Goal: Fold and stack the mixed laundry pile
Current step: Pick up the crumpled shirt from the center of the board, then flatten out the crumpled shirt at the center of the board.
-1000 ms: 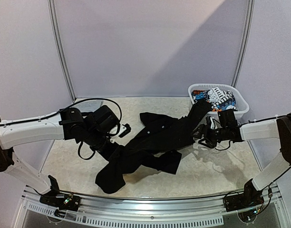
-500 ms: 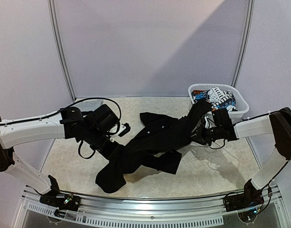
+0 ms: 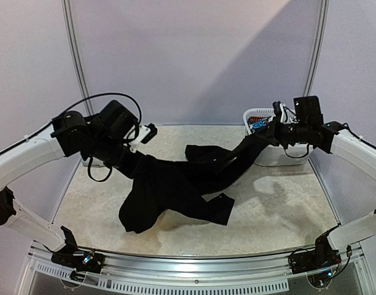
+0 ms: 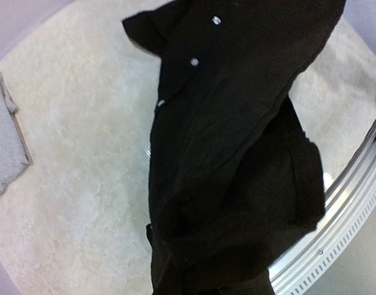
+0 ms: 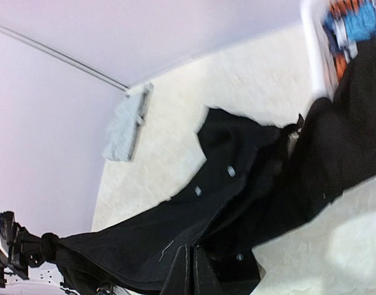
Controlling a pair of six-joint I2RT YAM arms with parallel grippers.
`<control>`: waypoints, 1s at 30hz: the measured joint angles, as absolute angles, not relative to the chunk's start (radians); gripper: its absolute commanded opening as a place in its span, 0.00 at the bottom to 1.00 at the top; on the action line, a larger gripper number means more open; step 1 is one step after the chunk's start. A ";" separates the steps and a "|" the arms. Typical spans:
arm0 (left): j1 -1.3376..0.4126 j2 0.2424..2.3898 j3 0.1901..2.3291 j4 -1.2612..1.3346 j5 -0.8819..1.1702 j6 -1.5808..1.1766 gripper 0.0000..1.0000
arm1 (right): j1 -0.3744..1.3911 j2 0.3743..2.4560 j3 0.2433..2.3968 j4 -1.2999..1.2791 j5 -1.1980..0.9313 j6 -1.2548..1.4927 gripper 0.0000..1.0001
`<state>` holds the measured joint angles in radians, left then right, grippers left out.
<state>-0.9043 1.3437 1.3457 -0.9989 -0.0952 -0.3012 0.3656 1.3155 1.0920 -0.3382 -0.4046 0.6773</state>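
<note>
While the grey top [image 5: 123, 126] lies flat back-left on the counter [image 3: 274, 203] | my left tool [image 3: 136, 161] is pinched shut on the black garment [image 3: 182, 184] | it sags between both tools, low folds on the counter | my right tool [image 3: 273, 136] is clamped on its sleeve beside the basket [image 3: 252, 114], printed piece [image 5: 351, 21] inside
</note>
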 measured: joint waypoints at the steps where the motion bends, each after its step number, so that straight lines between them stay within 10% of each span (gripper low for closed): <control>1: -0.900 1.333 1.380 -1.010 -0.108 -0.294 0.00 | 0.366 1.298 1.133 -0.365 -0.397 0.665 0.00; 30: -0.894 1.370 2.320 -1.276 0.162 -0.180 0.00 | 0.366 1.171 1.908 -0.636 -0.568 0.485 0.00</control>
<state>-0.8944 1.3701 2.3199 -1.2762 0.1623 -0.1802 0.3664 1.1713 1.9076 -0.6361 -0.5682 0.4847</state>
